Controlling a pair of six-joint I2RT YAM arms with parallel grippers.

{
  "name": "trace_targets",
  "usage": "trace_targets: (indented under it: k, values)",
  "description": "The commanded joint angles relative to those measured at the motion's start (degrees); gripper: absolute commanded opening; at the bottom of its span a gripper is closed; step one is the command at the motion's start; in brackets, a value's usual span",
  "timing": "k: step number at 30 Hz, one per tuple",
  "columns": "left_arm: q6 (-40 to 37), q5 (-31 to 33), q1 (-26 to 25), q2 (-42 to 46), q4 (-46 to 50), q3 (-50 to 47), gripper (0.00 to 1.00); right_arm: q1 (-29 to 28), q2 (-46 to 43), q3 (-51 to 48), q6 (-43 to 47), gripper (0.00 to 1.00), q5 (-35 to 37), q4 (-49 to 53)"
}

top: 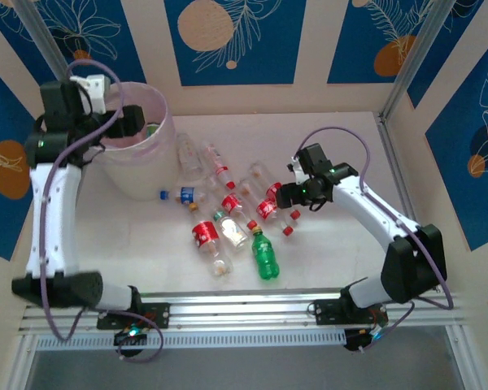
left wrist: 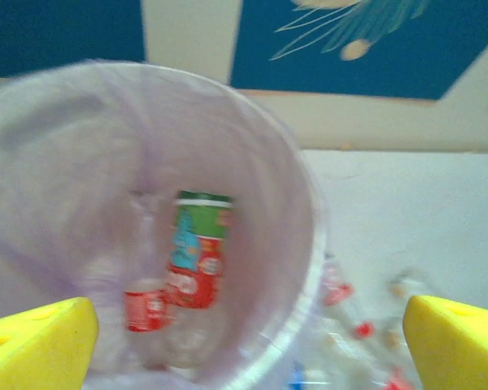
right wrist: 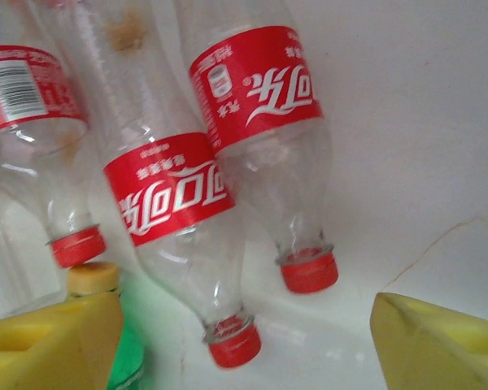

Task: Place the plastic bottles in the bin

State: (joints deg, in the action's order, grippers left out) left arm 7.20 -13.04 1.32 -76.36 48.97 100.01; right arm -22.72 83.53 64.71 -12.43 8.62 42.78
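Observation:
The pale lilac bin [top: 138, 166] stands at the back left. My left gripper [top: 135, 121] hangs open over its mouth with nothing between its fingers. In the left wrist view the bin [left wrist: 252, 162] holds a bottle with a green and red label [left wrist: 197, 252] and a red-labelled one [left wrist: 146, 309], and the left gripper [left wrist: 248, 353] is open. Several bottles lie in a loose pile [top: 228, 203] mid-table, among them a green bottle [top: 265, 256] and a blue-labelled one [top: 183, 195]. My right gripper [top: 280, 197] is open low over the pile's right side. In its wrist view, the right gripper [right wrist: 244, 349] straddles a red-capped bottle's neck [right wrist: 234, 345].
A second red-labelled bottle [right wrist: 264, 97] lies just right of the straddled one, and a green bottle with a yellow cap [right wrist: 93, 278] lies at the left finger. Bare table [top: 342, 142] stretches right of the pile. Patterned walls close in the back and sides.

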Motion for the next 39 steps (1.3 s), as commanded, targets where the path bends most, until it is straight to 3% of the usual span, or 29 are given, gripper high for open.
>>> trace_targets:
  k: [1,6,10,15,20,29,39]
  values:
    - [7.76,-6.80,-3.97,4.96,-3.22,-8.72,0.95,0.24,4.98,3.73,1.49,0.77,0.34,-2.35]
    - [18.25,-7.72,-11.76,14.49,-10.01,-23.29,0.94,0.02,12.65,6.84,3.01,0.74,1.13,-3.12]
    - [23.23,-3.54,-18.43,18.92,-11.85,-30.89,0.94,-0.12,17.38,8.34,2.71,0.75,2.70,-3.35]
    - [29.55,-1.73,-22.97,21.64,-17.68,-39.48,0.93,-0.04,21.80,8.99,2.68,0.75,3.88,-3.90]
    - [31.36,-1.59,-25.04,20.37,-21.00,-42.54,0.93,0.26,25.46,8.74,1.64,0.78,3.59,-5.20]
    - [34.10,-3.62,-25.74,18.08,-26.21,-44.70,0.93,1.34,26.16,7.29,0.04,0.76,4.49,-6.99]
    - [43.94,-7.82,-25.90,16.88,-38.80,-49.07,0.92,2.24,19.38,5.04,0.64,0.60,6.27,-6.97]
